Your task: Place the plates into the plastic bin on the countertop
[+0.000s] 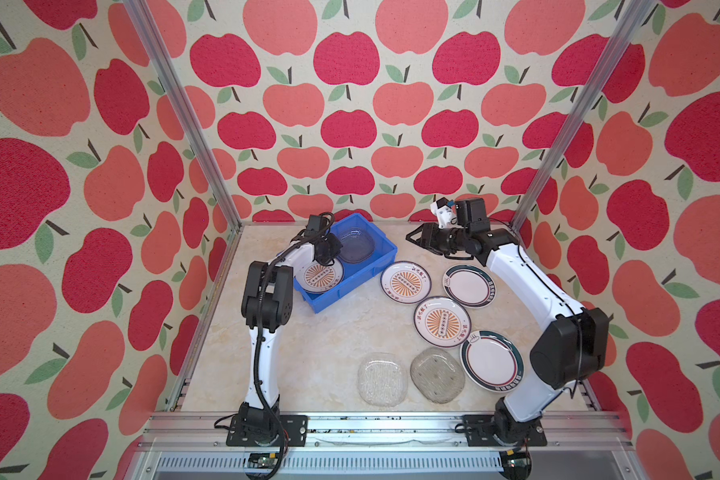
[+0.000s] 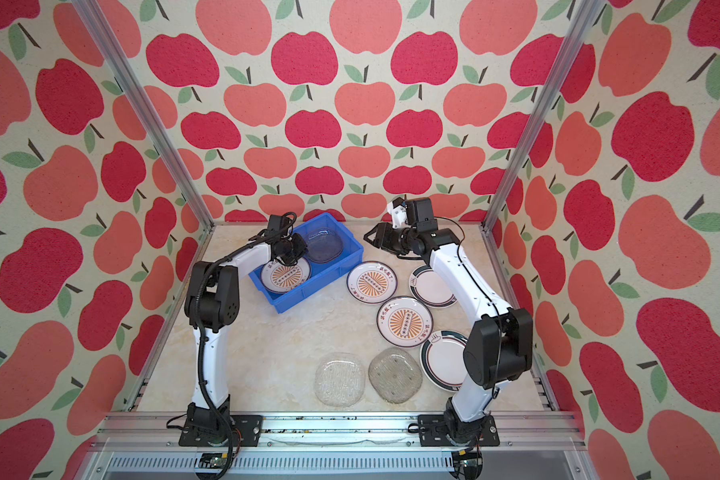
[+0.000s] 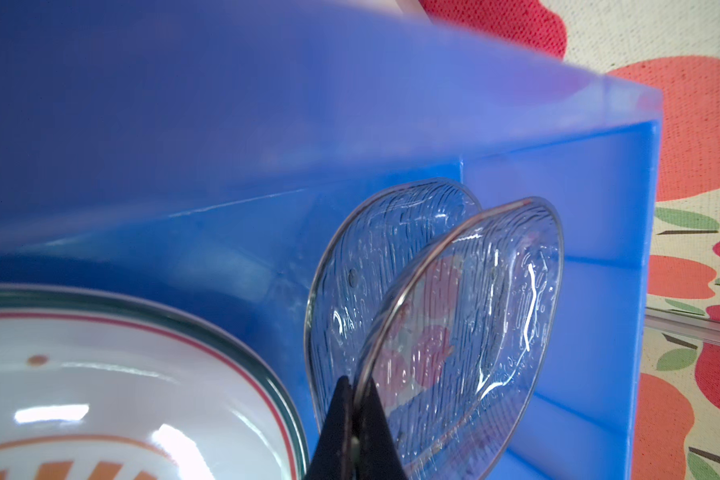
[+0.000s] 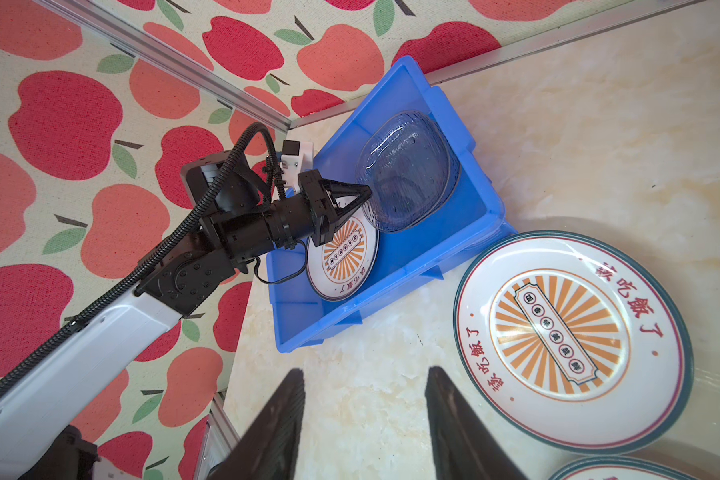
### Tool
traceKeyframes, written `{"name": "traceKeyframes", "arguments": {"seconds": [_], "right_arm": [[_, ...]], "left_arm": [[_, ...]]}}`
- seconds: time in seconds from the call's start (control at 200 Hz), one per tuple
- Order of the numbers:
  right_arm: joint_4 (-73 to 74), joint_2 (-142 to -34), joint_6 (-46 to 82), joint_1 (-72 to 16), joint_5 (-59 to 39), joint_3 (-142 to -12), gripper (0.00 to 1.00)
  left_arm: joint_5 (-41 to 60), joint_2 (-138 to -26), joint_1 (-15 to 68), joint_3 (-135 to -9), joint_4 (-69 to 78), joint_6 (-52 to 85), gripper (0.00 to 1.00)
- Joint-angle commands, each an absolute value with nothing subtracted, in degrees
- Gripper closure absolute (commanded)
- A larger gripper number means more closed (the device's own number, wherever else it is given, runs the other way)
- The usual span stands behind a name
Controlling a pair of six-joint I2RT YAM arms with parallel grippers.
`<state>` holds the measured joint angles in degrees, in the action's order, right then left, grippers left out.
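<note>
The blue plastic bin [image 1: 385, 254] stands at the back left of the countertop [image 1: 329, 345]. A sunburst plate [image 1: 321, 276] lies inside it. My left gripper [image 3: 356, 390] is shut on the rim of a clear glass plate [image 3: 474, 332], tilted inside the bin over a second glass plate [image 3: 350, 270]. My right gripper [image 1: 412, 237] hovers open and holds nothing, to the right of the bin. On the countertop lie two sunburst plates [image 1: 406, 281] [image 1: 442, 321], two green-rimmed plates [image 1: 469, 284] [image 1: 491, 359] and two glass plates [image 1: 381, 378] [image 1: 437, 375].
Apple-patterned walls and aluminium rails [image 1: 208, 316] enclose the countertop. The nearest sunburst plate [image 4: 570, 336] lies against the bin's corner [image 4: 499, 224]. The right arm [image 1: 528, 286] reaches over the green-rimmed plates. Bare countertop lies in front of the bin.
</note>
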<state>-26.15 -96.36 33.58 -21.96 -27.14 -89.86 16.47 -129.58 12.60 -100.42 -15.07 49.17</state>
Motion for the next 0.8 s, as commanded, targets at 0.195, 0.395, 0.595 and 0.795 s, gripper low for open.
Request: {"name": "traceKeyframes", "arguments": {"seconds": [0.195,0.395,0.595,0.795], "right_arm": [[-24.61,-96.5,34.62,-21.53,-28.72,-89.29,0.49],[-24.35,-96.33,34.79,-21.53,-28.81,-89.08,0.49],[-24.24,-95.84,34.8,-21.53,-28.56,-89.12,0.49],[-24.56,-95.29,34.62,-21.7,-28.75,-89.56,0.49]], "left_arm": [[14.9,-130.79,12.22,-102.55,-16.87,50.54,0.93],[14.66,-129.99,12.25,-101.62,-16.44,50.23,0.8],[14.28,-129.47,12.44,-101.86,-16.17,49.42,0.71],[13.06,-127.78,12.43,-103.26,-17.4,47.82,0.68]]}}
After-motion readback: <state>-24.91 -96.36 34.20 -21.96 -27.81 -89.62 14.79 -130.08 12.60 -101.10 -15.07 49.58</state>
